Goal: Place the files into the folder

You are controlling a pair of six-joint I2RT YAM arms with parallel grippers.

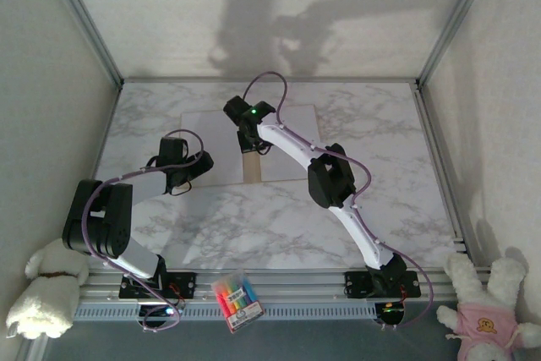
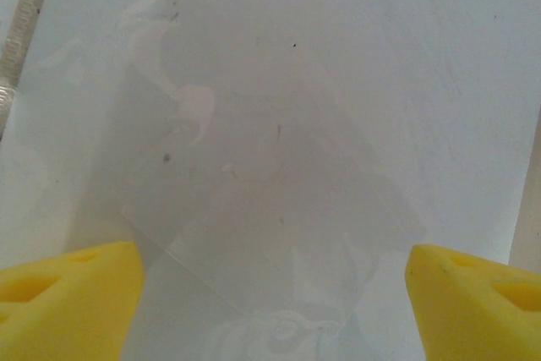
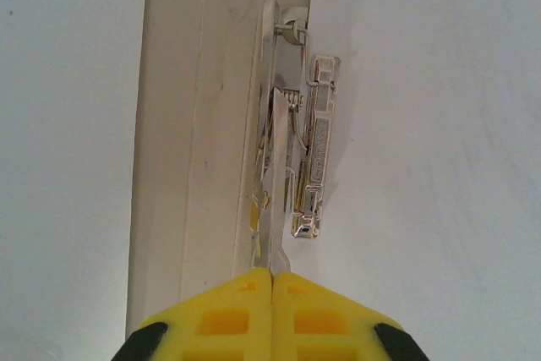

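Right side of the worktop [image 1: 380,124] is open, near-centre marble too. Right arm [image 1: 330,179] cuts diagonally across the middle; left arm [image 1: 106,217] blocks near-left. Metal clip [image 3: 296,150] stands proud on the folder [image 3: 190,124] spine. Left end effector [image 2: 270,293] is spread wide over the flat files [image 2: 380,57], gap free.

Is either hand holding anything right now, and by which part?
The right hand is pinched shut on the near tip of the metal clip on the folder. The left hand is open over the files, holding nothing.
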